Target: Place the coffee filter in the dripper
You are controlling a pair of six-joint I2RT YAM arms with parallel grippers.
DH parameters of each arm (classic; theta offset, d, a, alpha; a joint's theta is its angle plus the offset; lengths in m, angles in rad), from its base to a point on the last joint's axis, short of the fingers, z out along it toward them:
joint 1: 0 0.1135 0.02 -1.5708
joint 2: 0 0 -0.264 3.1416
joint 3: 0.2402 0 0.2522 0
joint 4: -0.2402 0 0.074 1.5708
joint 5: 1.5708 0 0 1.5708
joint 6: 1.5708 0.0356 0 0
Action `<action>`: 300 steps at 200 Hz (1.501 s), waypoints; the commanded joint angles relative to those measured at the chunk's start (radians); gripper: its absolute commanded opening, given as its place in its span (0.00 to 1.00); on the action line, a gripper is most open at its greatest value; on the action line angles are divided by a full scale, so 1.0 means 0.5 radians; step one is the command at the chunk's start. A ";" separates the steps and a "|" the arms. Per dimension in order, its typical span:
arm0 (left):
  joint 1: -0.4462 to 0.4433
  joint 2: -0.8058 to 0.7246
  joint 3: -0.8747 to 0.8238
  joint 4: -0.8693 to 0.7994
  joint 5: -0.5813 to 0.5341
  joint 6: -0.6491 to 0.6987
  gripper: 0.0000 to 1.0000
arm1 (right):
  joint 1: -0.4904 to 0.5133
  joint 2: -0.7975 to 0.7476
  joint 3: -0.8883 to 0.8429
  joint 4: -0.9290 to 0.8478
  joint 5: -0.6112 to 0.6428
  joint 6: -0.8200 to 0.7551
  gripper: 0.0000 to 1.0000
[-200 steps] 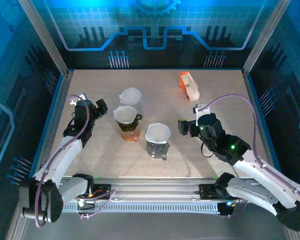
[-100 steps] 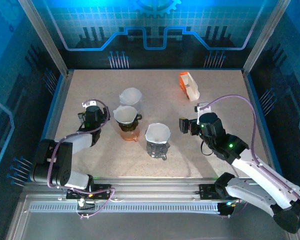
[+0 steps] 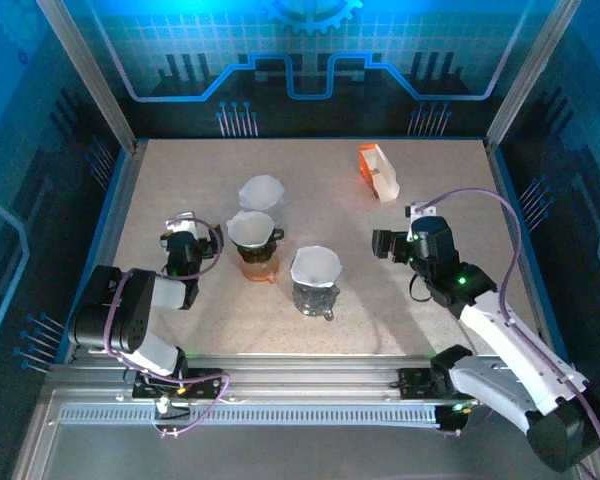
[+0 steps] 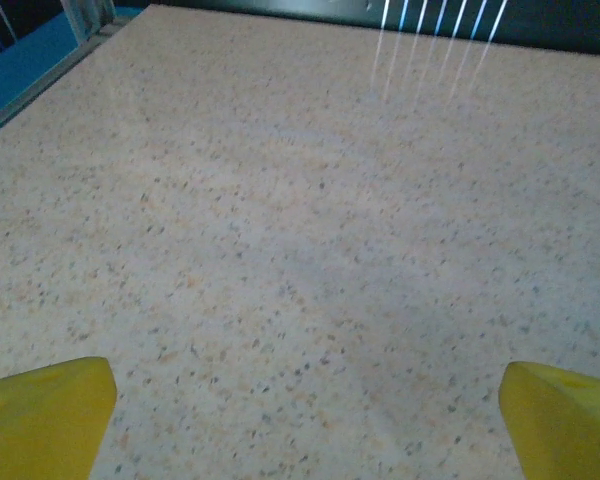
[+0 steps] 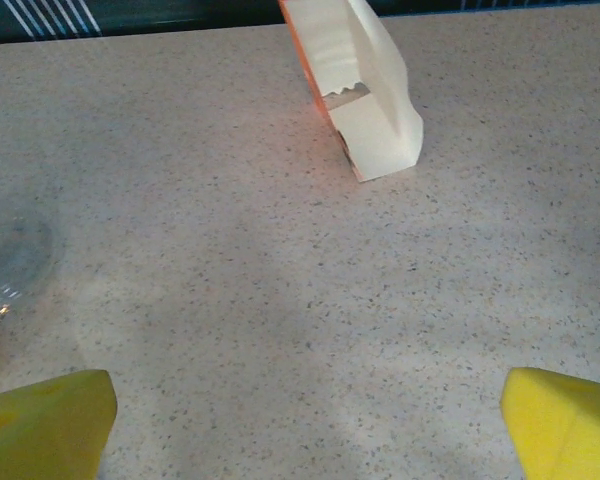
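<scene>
White paper coffee filter sits inside clear glass dripper, centre of speckled beige desk. Second white filter in orange-based dripper just behind-left. Third white cone beyond. Orange-and-white filter pack back right. Since earlier frame: left end effector drawn back toward base, right end effector shifted right, away from clear glass dripper. Both spread wide, holding nothing.

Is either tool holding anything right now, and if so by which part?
Nothing is held. The left tool and the right tool both stand open and empty above the table.
</scene>
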 commanded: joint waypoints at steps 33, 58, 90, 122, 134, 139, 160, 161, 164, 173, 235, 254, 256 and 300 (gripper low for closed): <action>0.018 0.011 0.045 0.116 0.067 0.041 0.99 | -0.319 0.128 -0.284 0.863 0.130 -0.382 1.00; 0.018 0.015 0.057 0.096 0.082 0.048 0.99 | -0.407 0.297 -0.473 1.479 0.307 -0.683 1.00; 0.017 0.014 0.057 0.095 0.088 0.050 0.99 | -0.579 0.682 -0.481 1.689 0.113 -0.782 1.00; 0.017 0.018 0.060 0.095 0.104 0.056 0.99 | -0.710 0.982 -0.554 2.001 -0.133 -0.623 1.00; 0.018 0.018 0.060 0.094 0.105 0.057 0.99 | -0.722 1.118 -0.607 2.203 -0.177 -0.622 1.00; 0.018 0.018 0.060 0.093 0.107 0.056 0.99 | -0.716 1.166 -0.633 2.314 -0.203 -0.652 1.00; 0.018 0.018 0.061 0.090 0.107 0.056 0.99 | -0.671 1.277 -0.666 2.473 -0.272 -0.734 1.00; 0.018 0.018 0.060 0.090 0.106 0.056 0.99 | -0.671 1.285 -0.670 2.493 -0.273 -0.740 1.00; 0.018 0.019 0.061 0.090 0.107 0.056 0.99 | -0.671 1.297 -0.687 2.531 -0.268 -0.742 1.00; 0.018 0.015 0.060 0.092 0.107 0.057 0.99 | -0.673 1.265 -0.672 2.431 -0.269 -0.718 1.00; 0.018 0.017 0.060 0.090 0.108 0.057 0.99 | -0.669 1.279 -0.692 2.512 -0.205 -0.717 1.00; 0.018 0.016 0.060 0.091 0.108 0.056 0.99 | -0.662 1.280 -0.697 2.516 -0.140 -0.697 1.00; 0.018 0.019 0.060 0.092 0.106 0.056 0.99 | -0.659 1.282 -0.697 2.517 -0.141 -0.702 1.00; 0.018 0.017 0.060 0.092 0.108 0.056 0.99 | -0.655 1.282 -0.696 2.519 -0.142 -0.706 1.00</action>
